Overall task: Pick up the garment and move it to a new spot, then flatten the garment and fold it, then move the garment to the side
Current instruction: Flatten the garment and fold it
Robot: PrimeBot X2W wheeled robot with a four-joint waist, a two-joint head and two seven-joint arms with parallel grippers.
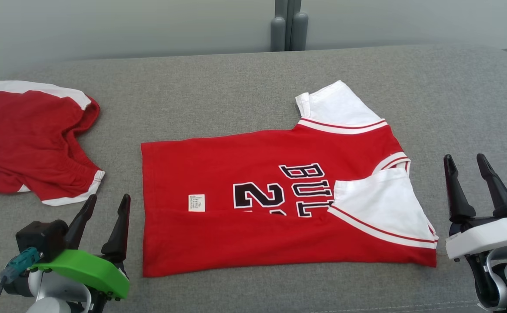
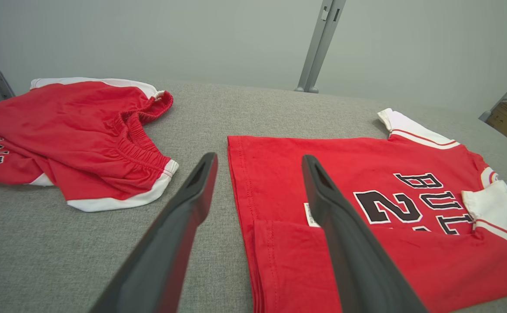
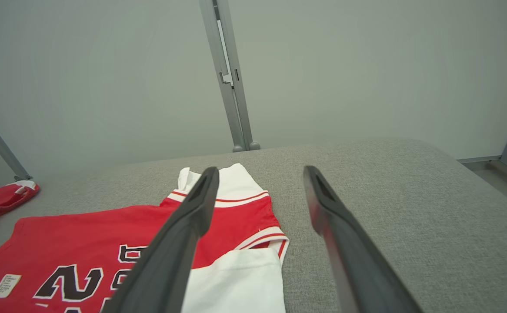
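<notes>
Grey padded bench [image 1: 236,87] before a pale wall, with a grey upright post [image 1: 289,26] behind. Spread flat at mid-bench, between the two arms: the garment [image 1: 236,165], a red jersey with white sleeves. Long axis across the head view, hem toward the robot's left, collar and shoulders toward its right, lettering sideways accordingly. Near side turned up over the front in a long strip [image 1: 258,248], near sleeve [image 1: 379,204] laid inward over the chest print, far sleeve [image 1: 340,104] out flat toward the wall. Judged a first lengthwise fold, meant to narrow the body ahead of the far side. White care label [image 1: 196,203] exposed just above the fold line.

Left end effector [image 1: 110,198] just off the hem corner, fingers apart, gripping nothing. Right end effector [image 1: 464,157] just beside the shoulder end, fingers likewise spread and empty. Probably stationed one at each end for taking both short edges together.

Red shorts [image 1: 27,139] in a loose heap at far left, apart from the garment, likely kept clear of the folding area.
</notes>
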